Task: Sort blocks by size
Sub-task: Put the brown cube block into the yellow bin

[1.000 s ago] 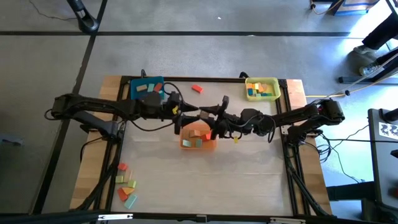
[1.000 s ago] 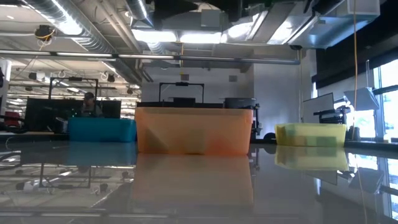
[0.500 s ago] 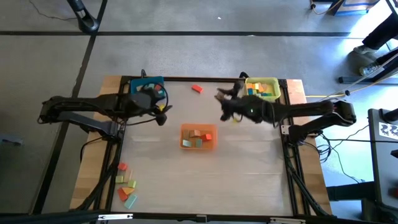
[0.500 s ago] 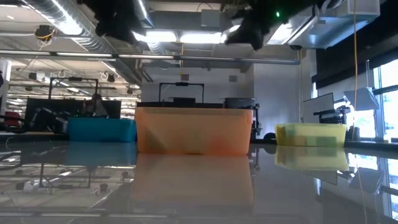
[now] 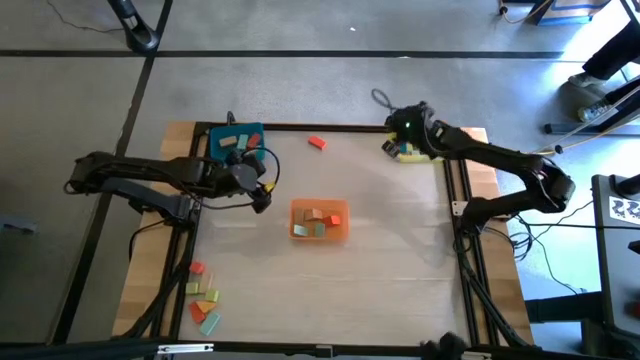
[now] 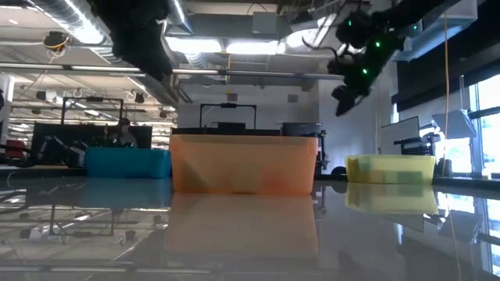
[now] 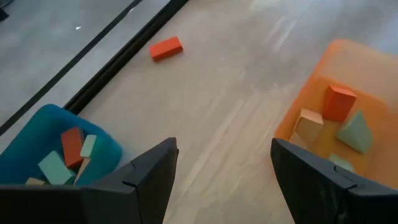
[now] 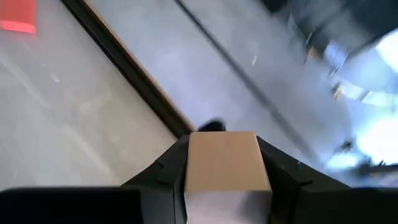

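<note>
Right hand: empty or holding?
Holding. The right hand is shut on a tan block, clamped between its fingers in the right wrist view.

Both arms are dark, slim and jointed, with black cables looping along them. The left gripper [image 7: 221,180] has broad, matte black, angular fingers. Small green lights glow on the right arm.
</note>
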{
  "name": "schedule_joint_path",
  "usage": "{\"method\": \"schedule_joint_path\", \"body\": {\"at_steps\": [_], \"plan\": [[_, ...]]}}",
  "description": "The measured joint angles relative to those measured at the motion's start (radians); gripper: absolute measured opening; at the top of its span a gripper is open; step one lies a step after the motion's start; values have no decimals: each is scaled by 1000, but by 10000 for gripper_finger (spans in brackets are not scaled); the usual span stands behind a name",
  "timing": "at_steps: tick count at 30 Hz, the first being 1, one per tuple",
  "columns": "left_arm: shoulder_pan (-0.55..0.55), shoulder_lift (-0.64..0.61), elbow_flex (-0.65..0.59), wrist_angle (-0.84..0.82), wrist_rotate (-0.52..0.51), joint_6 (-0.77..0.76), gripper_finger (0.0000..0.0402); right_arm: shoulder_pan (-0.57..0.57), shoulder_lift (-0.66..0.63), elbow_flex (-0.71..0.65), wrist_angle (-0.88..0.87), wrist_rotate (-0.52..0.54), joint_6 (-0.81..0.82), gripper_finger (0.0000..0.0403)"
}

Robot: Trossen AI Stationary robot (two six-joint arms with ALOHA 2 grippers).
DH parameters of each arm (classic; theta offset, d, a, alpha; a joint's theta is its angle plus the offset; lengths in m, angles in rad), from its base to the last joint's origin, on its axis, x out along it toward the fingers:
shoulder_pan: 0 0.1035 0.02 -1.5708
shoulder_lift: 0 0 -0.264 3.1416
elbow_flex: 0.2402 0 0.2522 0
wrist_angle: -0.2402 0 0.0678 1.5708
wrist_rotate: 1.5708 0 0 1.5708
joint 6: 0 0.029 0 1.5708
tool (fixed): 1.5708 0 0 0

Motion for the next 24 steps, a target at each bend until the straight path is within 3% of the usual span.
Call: {"method": "schedule_joint_path", "body": {"at_steps": [9, 16, 20, 24], "plan": [[1, 29, 0, 2, 0, -2, 246, -247, 90, 0, -145, -165, 195, 136], [0, 29, 0, 3, 0, -10, 246, -334, 181, 0, -234, -255, 263, 141], [0, 29, 0, 3, 1, -32, 247, -330, 205, 0, -240, -245, 261, 171], [0, 29, 0, 2, 1, -63, 247, -330, 209, 0, -244, -244, 259, 226]]}}
